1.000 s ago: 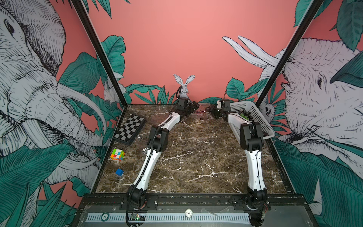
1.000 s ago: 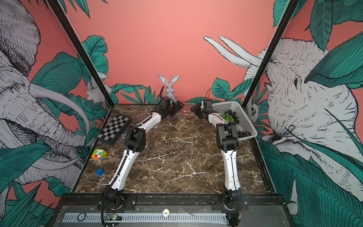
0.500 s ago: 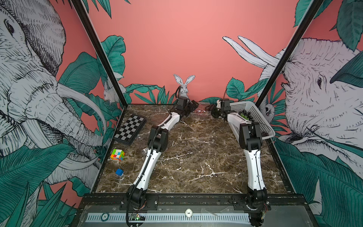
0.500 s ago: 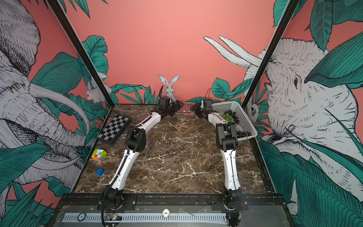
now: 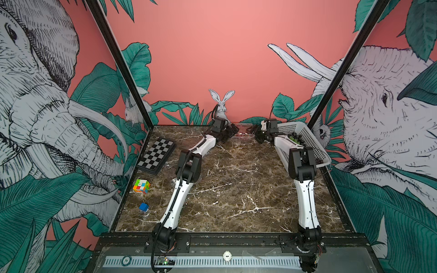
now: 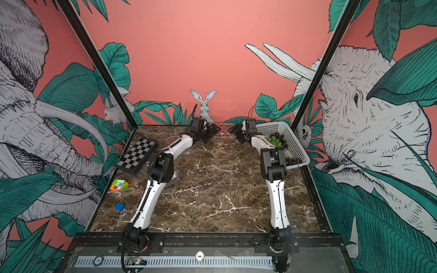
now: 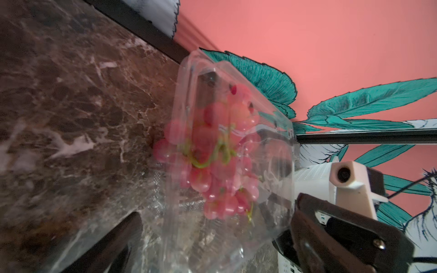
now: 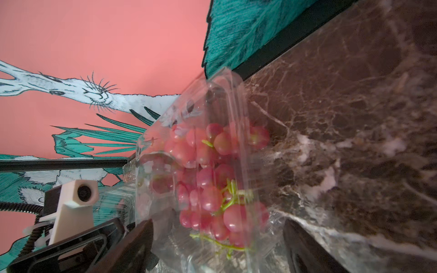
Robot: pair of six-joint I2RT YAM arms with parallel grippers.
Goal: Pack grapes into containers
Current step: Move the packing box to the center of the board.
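At the far edge of the marble table (image 5: 236, 179), by the pink wall, flanking the box (image 7: 279, 165) of red grapes (image 7: 212, 153) with left gripper (image 5: 234, 130) and right gripper (image 5: 252, 130), both spread wide, clasping nothing, each about equally near.

Marble table (image 5: 236, 189), chessboard (image 5: 157, 154), colour cube (image 5: 141, 186), blue block (image 5: 143, 207) at left, white basket (image 5: 307, 139) right, clear container (image 7: 279, 165) seemingly by far edge.

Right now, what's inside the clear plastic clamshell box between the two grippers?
One bunch of red grapes on green stems lies in the clear plastic clamshell box. Anything beneath the bunch is covered.
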